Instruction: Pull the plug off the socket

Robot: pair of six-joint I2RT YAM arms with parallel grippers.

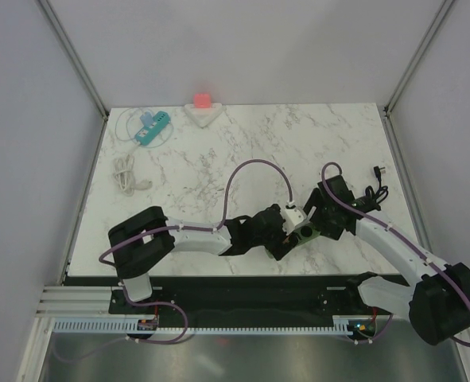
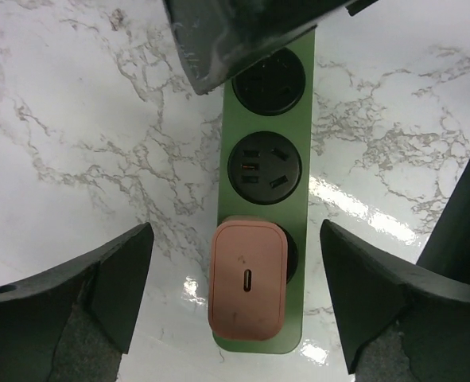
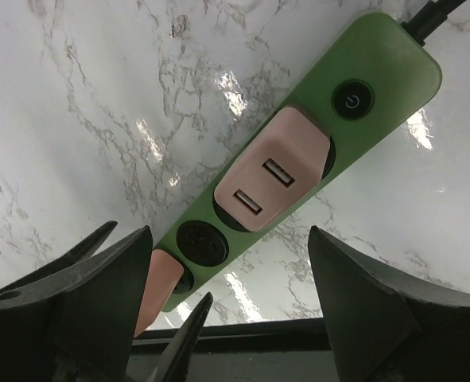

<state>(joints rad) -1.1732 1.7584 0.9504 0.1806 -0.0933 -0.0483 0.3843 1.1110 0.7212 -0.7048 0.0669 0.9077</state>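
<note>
Marble table (image 1: 219,159) carries the green power strip (image 3: 386,60) up front between the arms. The left gripper (image 2: 235,231) straddles its end, jaws wide and empty, the right gripper (image 3: 228,231) is equally wide over the middle, and the pink plug (image 2: 246,278) looks seated at that end. Reads as pre-grasp: next, left clamps the plug flanks, right pins the strip, pull straight out. Prongs are hidden, the top view buries the strip under both grippers, and a 2nd pink adapter (image 3: 270,179) sits by the power button (image 3: 351,101).

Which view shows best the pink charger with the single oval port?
The left wrist view: the pink charger sits whole at the end of the green power strip, port facing the camera. The right wrist view shows only its edge, the rest hidden. In the top view it is too small.
</note>
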